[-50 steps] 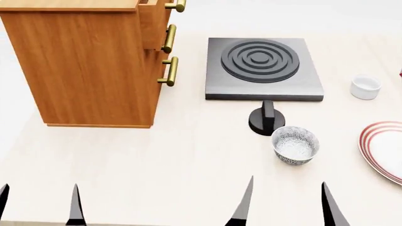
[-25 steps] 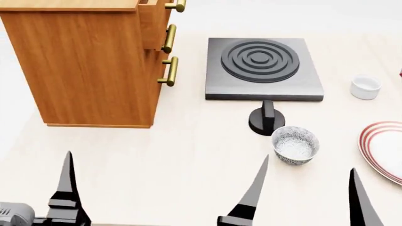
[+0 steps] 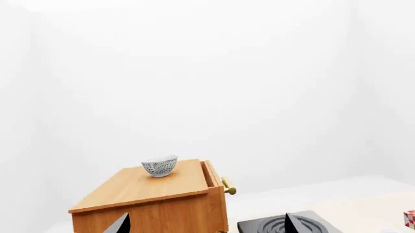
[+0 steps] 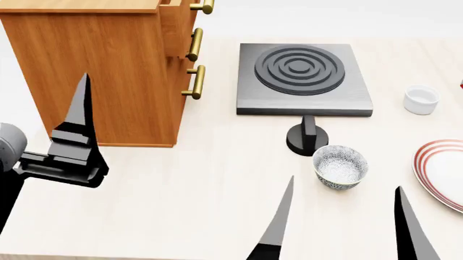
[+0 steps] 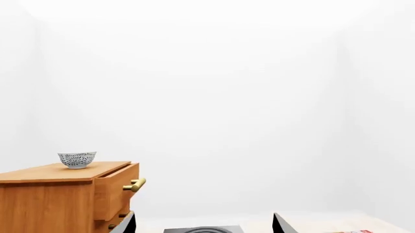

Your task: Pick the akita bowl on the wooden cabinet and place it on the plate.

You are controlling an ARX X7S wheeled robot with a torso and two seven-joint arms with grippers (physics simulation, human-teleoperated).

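- Head view: nearest the camera, the right gripper (image 4: 340, 222) is seen with its two dark fingers spread wide apart over the table's (image 4: 181, 200) front edge, nothing between them.
- At the table's left front, only one finger of the left gripper (image 4: 76, 116) is shown in the head view; in the left wrist view both fingertips (image 3: 122, 224) are seen set far apart, so it is open and empty.
- A second patterned bowl (image 4: 339, 166) is seen only in the head view, on the table just beyond the right gripper, beside a black knob (image 4: 307, 138).
- The plate (image 4: 443, 172) is cut off at the table's right edge.
- Farther back, a stove plate (image 4: 302, 78) and a small white cup (image 4: 420, 99) are seen.
- The wooden cabinet (image 4: 94, 76) stands at the back left; only the front strip of its top is seen in the head view.
- The akita bowl (image 3: 159, 166) is shown only by the wrist views, upright on the cabinet top near its rear edge.
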